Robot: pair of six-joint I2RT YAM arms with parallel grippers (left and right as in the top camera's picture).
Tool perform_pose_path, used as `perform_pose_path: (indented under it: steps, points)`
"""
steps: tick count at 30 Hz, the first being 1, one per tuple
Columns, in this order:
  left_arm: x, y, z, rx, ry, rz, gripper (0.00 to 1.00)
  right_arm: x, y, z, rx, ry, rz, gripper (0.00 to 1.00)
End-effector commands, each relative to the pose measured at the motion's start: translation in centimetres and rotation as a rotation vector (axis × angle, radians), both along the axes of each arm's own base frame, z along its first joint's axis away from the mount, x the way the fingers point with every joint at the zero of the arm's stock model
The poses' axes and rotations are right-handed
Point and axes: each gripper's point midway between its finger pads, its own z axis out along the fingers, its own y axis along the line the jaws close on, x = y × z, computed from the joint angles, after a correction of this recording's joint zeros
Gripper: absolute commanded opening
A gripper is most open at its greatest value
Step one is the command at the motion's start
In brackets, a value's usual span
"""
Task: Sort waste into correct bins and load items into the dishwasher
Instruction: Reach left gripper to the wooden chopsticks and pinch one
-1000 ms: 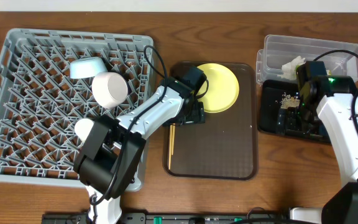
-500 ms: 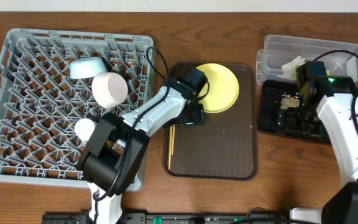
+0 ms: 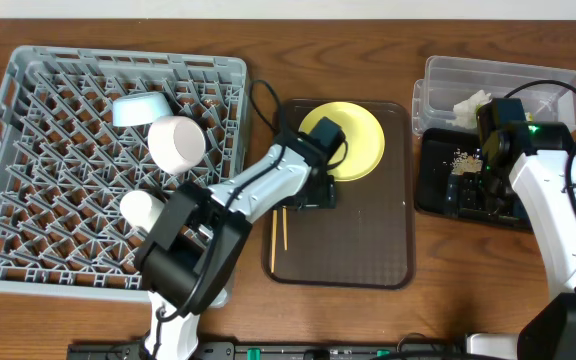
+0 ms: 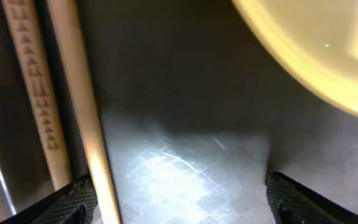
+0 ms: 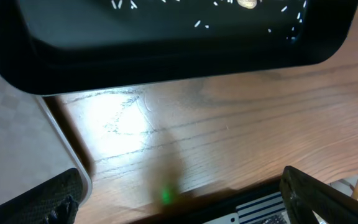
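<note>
My left gripper is open, low over the brown serving tray. Two wooden chopsticks lie by its left fingertip, the paler one just inside it. The yellow plate lies ahead to the right, untouched. From overhead, the left gripper sits between plate and chopsticks. The grey dishwasher rack holds a light blue bowl, a white bowl and a small white cup. My right gripper hangs open and empty over the black tray bin.
The clear tub behind the black tray holds white tissue. Rice crumbs lie in the black tray. In the right wrist view, bare wooden table lies on the near side of that tray, with the serving tray's rim at left.
My left gripper has shifted right and toward the table's front on the serving tray. The chopsticks now lie slightly apart. The right arm has not moved.
</note>
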Motion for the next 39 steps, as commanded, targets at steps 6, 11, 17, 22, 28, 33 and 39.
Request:
perform_pose_path:
  steps: [6,11,17,22,28,33,39]
  points:
    - [-0.2,0.6,-0.9,0.070,-0.015,-0.016,0.75,0.1,-0.5,0.5,-0.008,-0.022,-0.022,0.99]
    - [-0.3,0.6,-0.9,0.070,-0.014,-0.016,0.52,0.1,-0.5,0.5,-0.008,-0.021,-0.022,0.99]
    - [-0.3,0.6,-0.9,0.070,-0.014,-0.016,0.33,0.1,-0.5,0.5,-0.008,-0.021,-0.022,0.99]
    - [-0.3,0.6,-0.9,0.070,-0.014,-0.016,0.20,0.1,-0.5,0.5,-0.008,-0.021,-0.022,0.99]
    - [-0.4,0.7,-0.9,0.076,-0.008,-0.016,0.06,0.1,-0.5,0.5,-0.008,-0.021,-0.022,0.99]
    - [-0.2,1.2,-0.9,0.079,-0.004,-0.012,0.06,0.1,-0.5,0.5,-0.008,-0.021,-0.022,0.99]
    - [0.8,2.6,0.6,0.074,-0.016,-0.027,0.06,0.1,-0.5,0.5,-0.008,-0.022,-0.022,0.99]
